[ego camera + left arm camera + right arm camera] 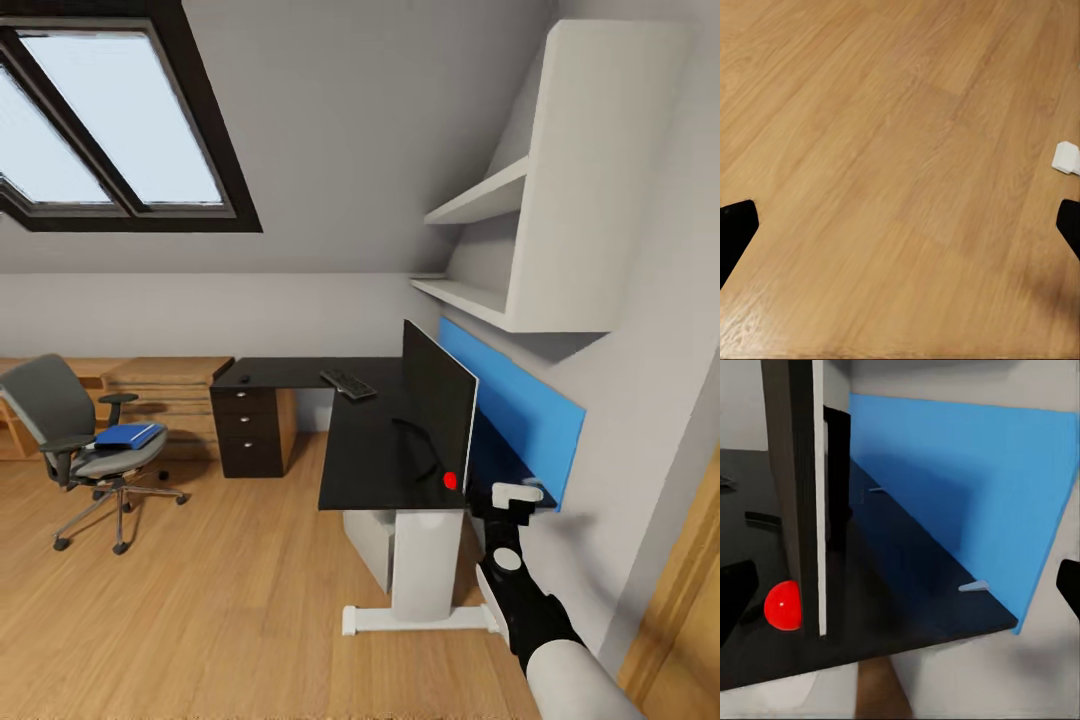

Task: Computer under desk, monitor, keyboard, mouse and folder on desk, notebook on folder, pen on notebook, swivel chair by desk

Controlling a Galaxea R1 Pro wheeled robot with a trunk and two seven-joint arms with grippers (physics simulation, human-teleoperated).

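Right gripper (517, 492) raised at the near end of the long black glossy desk (375, 440), fingers spread wide in the right wrist view, one dark tip at each edge, nothing between them and nothing touched. Just ahead of it, the wide flat monitor (438, 408) with black front and white back, standing edge-on on the desk top, a small red dot (450, 480) at its lower corner. Behind the monitor, a bright blue wall panel (520, 415). Farther along the desk, the slim keyboard (348, 383) with black keys, and near the far corner a small black mouse (244, 379). Under the desk, beside its white leg (425, 565), part of a light grey computer tower (372, 545). Well apart on the wooden floor (220, 620), the grey swivel chair (80, 440) with the flat blue folder (128, 435) on its seat.

Left gripper (900, 225) also wide open above bare floor, holding nothing.
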